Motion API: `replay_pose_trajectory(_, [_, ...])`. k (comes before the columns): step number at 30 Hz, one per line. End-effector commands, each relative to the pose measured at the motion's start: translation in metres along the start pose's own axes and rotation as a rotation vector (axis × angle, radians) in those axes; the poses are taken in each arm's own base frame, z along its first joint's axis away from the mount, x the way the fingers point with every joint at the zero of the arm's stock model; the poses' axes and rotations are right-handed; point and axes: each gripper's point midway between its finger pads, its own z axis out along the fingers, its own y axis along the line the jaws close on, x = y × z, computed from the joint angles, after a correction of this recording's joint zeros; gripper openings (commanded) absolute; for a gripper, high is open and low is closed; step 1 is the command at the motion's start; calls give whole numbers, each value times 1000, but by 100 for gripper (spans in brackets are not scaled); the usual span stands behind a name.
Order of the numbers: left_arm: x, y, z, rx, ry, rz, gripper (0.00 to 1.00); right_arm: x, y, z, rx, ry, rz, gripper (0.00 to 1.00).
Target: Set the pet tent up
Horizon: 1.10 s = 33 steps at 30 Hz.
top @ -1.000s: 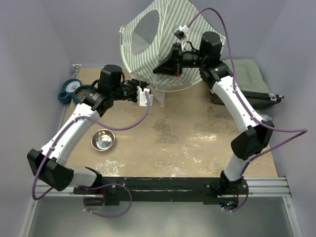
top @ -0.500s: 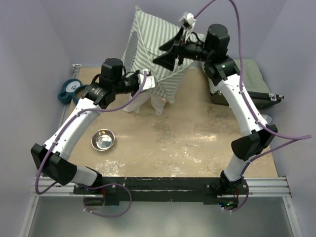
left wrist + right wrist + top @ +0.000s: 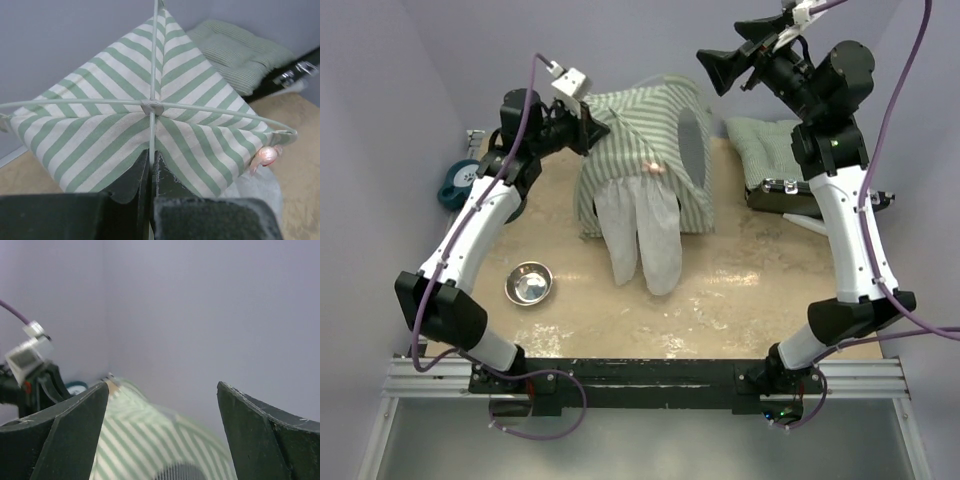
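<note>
step: pet tent point(image 3: 642, 165) standing, upper centre of counter point(image 3: 740, 290) | left pincer point(image 3: 151, 165) clamped on pole point(image 3: 153, 75) | right pincer point(image 3: 733, 50) apart, upper right | next: probably release pole gently, check tent holds

One pet tent point(image 3: 650, 140), with two white flaps point(image 3: 640, 235) and two crossing poles point(image 3: 152, 107). One green cushion point(image 3: 770, 145), one black case point(image 3: 798, 190), one metal bowl point(image 3: 529, 284), one teal paw-print item point(image 3: 457, 183). Two tools: left tool point(image 3: 151, 155), right tool point(image 3: 162, 383).
</note>
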Motion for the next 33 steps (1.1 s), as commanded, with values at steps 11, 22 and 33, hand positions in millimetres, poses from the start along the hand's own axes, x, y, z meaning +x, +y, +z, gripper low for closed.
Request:
replay_pose_trajectory(11, [-23, 80, 36, -113, -106, -146, 0, 185, -154, -45, 399, 530, -147, 88])
replay_pose_trajectory(22, [-54, 92, 46, -65, -82, 42, 61, 307, -246, -101, 491, 899, -187, 85])
replay_pose_trajectory(33, [-82, 77, 8, -112, -145, 163, 90, 416, -228, -136, 434, 1125, 38, 89])
